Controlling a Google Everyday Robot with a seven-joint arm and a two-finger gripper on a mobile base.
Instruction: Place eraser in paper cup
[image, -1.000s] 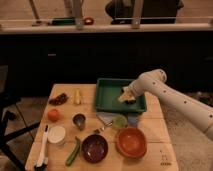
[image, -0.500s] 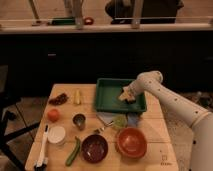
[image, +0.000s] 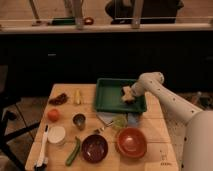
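My gripper (image: 128, 94) hangs low over the right part of the green tray (image: 103, 96), reached in from the right, and it is open. A pale tan patch sits right at its tip, and I cannot tell whether that is the eraser or part of the gripper. No eraser shows anywhere else on the table. The paper cup (image: 56, 134), white and round, stands near the table's front left, far from the gripper.
On the wooden table lie an orange fruit (image: 53, 115), a metal cup (image: 79, 120), a yellow corn cob (image: 77, 96), a brown item (image: 59, 99), a cucumber (image: 74, 150), a dark red bowl (image: 95, 148), an orange bowl (image: 131, 142) and a white brush (image: 42, 150).
The gripper has stayed over the tray's right part, shifting only slightly. The arm behind it has swung, and its bulk now fills the lower right corner.
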